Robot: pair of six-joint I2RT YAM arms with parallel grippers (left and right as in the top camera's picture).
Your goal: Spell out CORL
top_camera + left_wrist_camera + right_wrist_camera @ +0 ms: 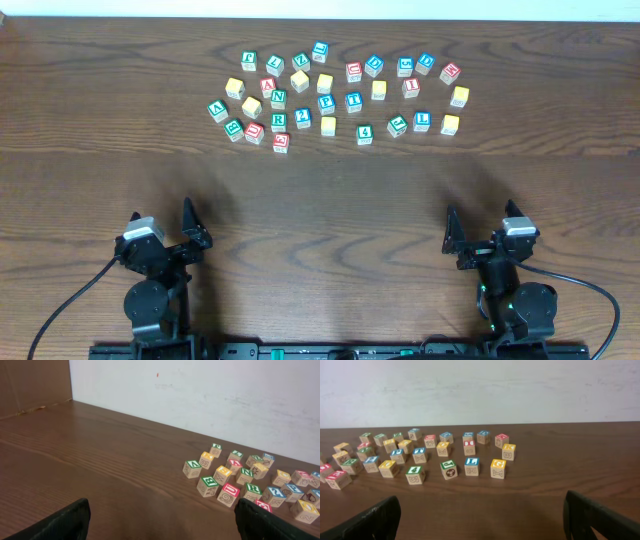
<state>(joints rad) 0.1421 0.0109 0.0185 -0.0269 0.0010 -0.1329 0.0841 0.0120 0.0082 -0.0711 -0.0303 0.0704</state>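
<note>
The blocks (330,95) lie scattered on the far half of the worktop (330,200), well apart from both pincers. The left pincer (162,218) and right pincer (483,225) sit near the front edge, each spread wide and holding nothing. The L block (422,121) lies nearer the right one.

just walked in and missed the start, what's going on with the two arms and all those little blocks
Nothing is being handled at this moment. The left gripper and right gripper are both open and empty, sitting at the near edge of the table. The letter blocks lie scattered in a loose cluster at the far side, well away from both arms. None are lined up to spell CORL yet. A blue L block sits in the front row on the right arm's side.
</note>
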